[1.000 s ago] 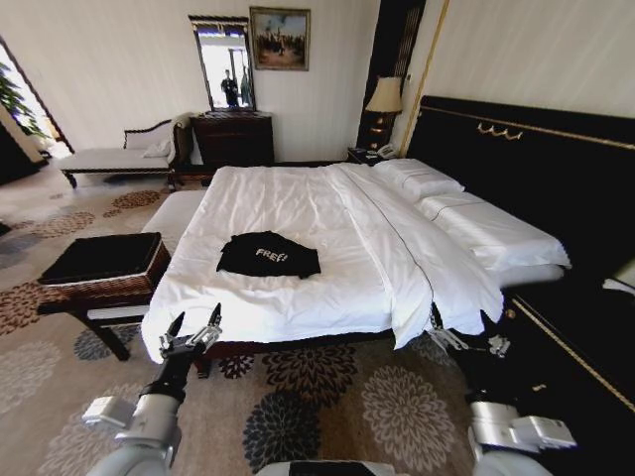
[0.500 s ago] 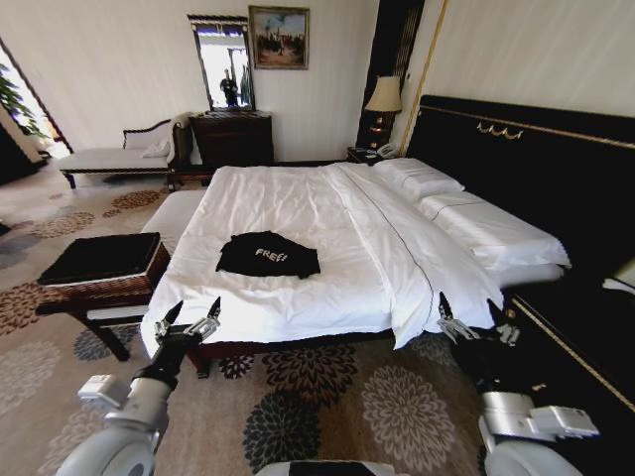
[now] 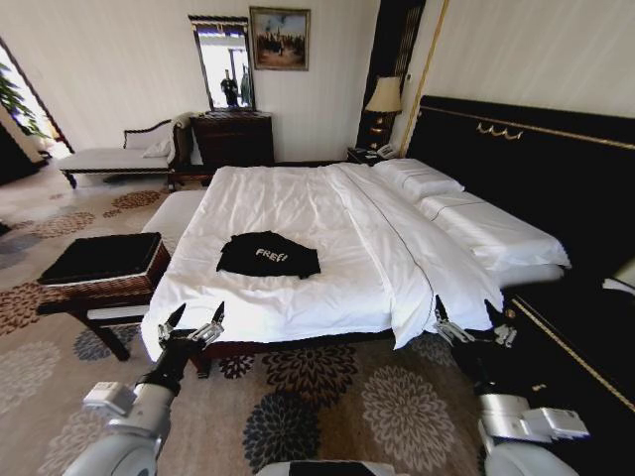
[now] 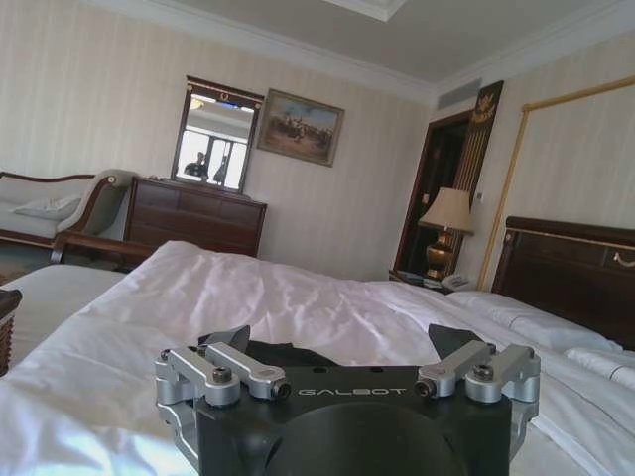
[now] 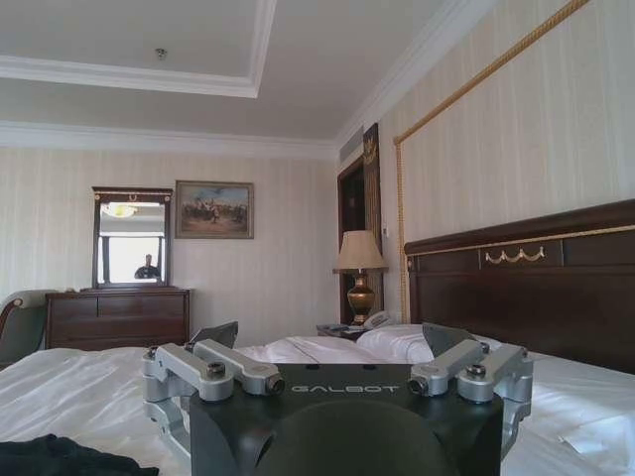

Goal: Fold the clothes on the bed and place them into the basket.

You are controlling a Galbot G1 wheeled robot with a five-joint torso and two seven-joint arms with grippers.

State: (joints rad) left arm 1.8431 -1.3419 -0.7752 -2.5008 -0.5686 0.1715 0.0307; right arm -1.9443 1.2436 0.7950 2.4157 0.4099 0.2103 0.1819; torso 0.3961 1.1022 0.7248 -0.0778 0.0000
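the bed (image 3: 298, 213): very large, white sheets, white pillows at the headboard end, a turned-back cover hanging over the corner nearest the robot's right arm. tall black gold-trimmed headboard (image 3: 556, 159) along its right side in the head view.

the clothes (image 3: 268, 255): one black top with white "free!" lettering, lying in a compact heap on the sheet near the foot edge of the bed, toward the corner closest to the basket, well apart from the pillows. in the left wrist view it shows as a dark shape (image 4: 288, 353) just past the gripper body; in the right wrist view a dark edge of it (image 5: 60, 457) lies low on the sheet.

the basket (image 3: 104, 263): low, rectangular, brown wicker with black lining, standing on a dark stool beside the bed's foot corner, apart from the top.

left gripper (image 3: 193, 322): raised at the foot edge of the bed, below the top and not touching it; fingers (image 4: 226, 338) spread wide, nothing between them.

right gripper (image 3: 464, 322): raised beside the hanging corner of the cover, well apart from the top; fingers (image 5: 211, 334) spread wide, nothing between them.

surroundings: patterned carpet (image 3: 327, 397) under both arms; dark dresser (image 3: 233, 139) with mirror and a framed painting (image 3: 279, 39) on the far wall; table lamp (image 3: 383, 104) by the headboard; pale chaise lounge (image 3: 119, 157) beside the dresser.
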